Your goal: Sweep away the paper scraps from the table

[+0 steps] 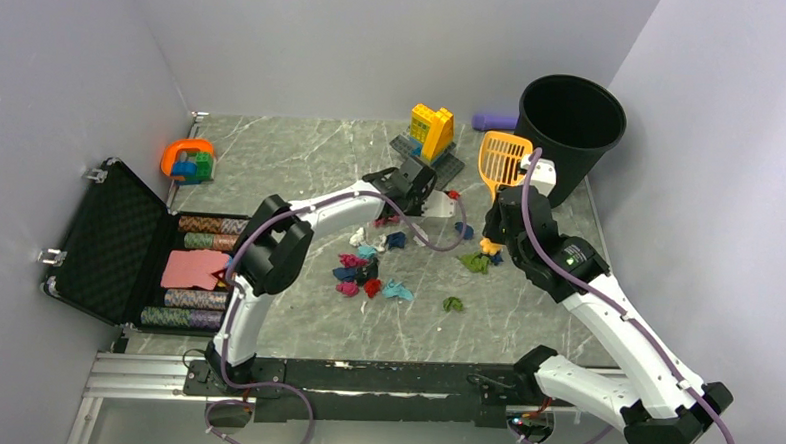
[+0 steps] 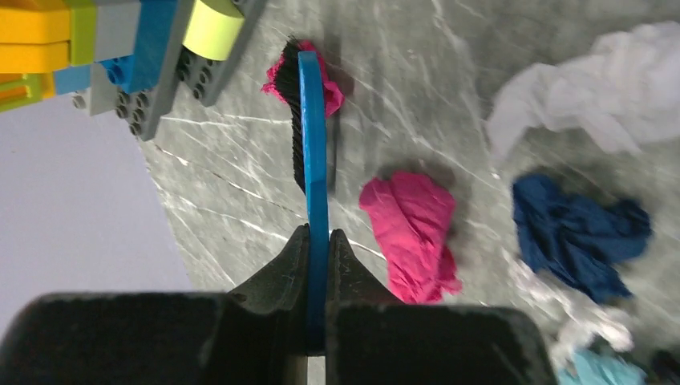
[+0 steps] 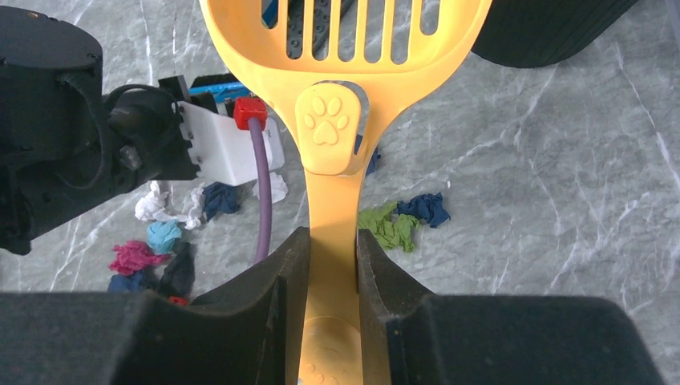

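Small crumpled paper scraps (image 1: 367, 271) in magenta, red, teal, blue, green and white lie scattered mid-table (image 1: 302, 158). My left gripper (image 1: 415, 190) (image 2: 315, 234) is shut on the thin handle of a blue hand brush (image 2: 313, 152). Its black bristles touch a magenta scrap (image 2: 334, 90). Another magenta scrap (image 2: 410, 228), a dark blue one (image 2: 577, 237) and a white one (image 2: 593, 96) lie to the brush's right. My right gripper (image 1: 499, 215) (image 3: 332, 234) is shut on the handle of a yellow slotted scoop (image 3: 333, 128) (image 1: 504, 159), held above a green scrap (image 3: 390, 228).
A black bin (image 1: 570, 125) stands at the back right, just behind the scoop. A yellow-blue brick build (image 1: 431, 134) on a grey plate sits behind the left gripper. An open black case (image 1: 118, 240) lies at the left edge, an orange piece with bricks (image 1: 186, 160) behind it.
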`<state>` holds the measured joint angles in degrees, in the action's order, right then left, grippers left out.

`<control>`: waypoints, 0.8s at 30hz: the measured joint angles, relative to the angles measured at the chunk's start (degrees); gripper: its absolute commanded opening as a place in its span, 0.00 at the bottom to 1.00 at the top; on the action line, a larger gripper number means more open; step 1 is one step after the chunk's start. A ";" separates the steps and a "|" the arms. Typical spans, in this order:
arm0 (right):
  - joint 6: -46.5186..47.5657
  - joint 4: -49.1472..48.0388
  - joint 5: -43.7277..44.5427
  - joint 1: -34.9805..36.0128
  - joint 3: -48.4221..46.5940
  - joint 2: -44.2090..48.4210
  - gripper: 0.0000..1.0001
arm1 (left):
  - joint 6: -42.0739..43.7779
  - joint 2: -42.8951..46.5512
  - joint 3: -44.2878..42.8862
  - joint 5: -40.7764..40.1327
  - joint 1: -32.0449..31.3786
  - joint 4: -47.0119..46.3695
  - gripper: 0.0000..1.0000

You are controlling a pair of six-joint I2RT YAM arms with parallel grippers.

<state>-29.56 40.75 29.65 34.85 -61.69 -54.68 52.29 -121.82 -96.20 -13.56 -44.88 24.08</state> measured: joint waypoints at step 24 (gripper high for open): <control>-1.11 0.50 -1.57 -0.70 -0.24 0.33 0.00 | -6.56 12.79 1.51 -12.57 -6.56 9.05 0.00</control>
<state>-30.68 41.25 28.08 34.15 -61.93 -54.35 45.74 -109.03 -94.70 -26.13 -51.44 33.12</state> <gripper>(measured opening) 0.291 0.089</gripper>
